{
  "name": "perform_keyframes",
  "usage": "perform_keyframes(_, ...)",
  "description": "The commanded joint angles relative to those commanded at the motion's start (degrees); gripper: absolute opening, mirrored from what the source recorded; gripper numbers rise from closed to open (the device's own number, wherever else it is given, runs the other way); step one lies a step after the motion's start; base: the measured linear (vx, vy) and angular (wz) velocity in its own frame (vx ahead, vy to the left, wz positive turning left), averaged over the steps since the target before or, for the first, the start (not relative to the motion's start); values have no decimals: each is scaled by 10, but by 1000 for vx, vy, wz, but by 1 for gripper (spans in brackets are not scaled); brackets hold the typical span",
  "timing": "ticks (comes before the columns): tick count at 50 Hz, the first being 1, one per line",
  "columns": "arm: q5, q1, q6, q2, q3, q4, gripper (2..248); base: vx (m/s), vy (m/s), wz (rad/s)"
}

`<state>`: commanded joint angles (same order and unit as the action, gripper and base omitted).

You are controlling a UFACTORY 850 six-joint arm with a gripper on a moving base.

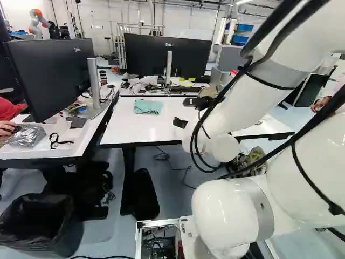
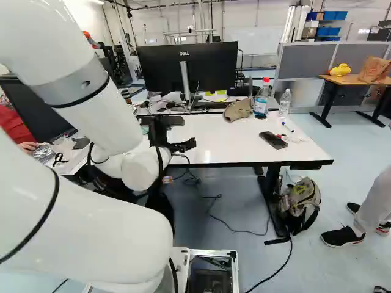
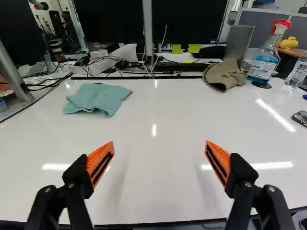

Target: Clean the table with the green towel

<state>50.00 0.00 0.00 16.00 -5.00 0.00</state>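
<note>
Our gripper [image 3: 157, 163] hangs wide and empty above the counter [image 3: 192, 143]; the green towel [image 3: 96, 98] lies crumpled well ahead, toward its far corner. Any pinch should take the towel's bunched middle.

Left base view — low behind the arm, on its left, looking ahead and slightly down; the arm's white links fill the right half, and the white table [image 1: 141, 127] lies ahead past them. Right base view — same height, on the arm's right; the arm fills the left half, and the table's right end is unobstructed. Both share that table and the big monitor [image 2: 187, 65] behind it. Wrist view — close above the tabletop, facing along the gripper [image 3: 159, 160] toward the monitor's stand; it shares the table surface and the green towel [image 3: 97, 98] with the left base view.
</note>
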Motion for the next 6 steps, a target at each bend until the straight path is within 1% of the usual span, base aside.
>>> perform_keyframes(6,0,0,0,0,0,0,247,0,0,0)
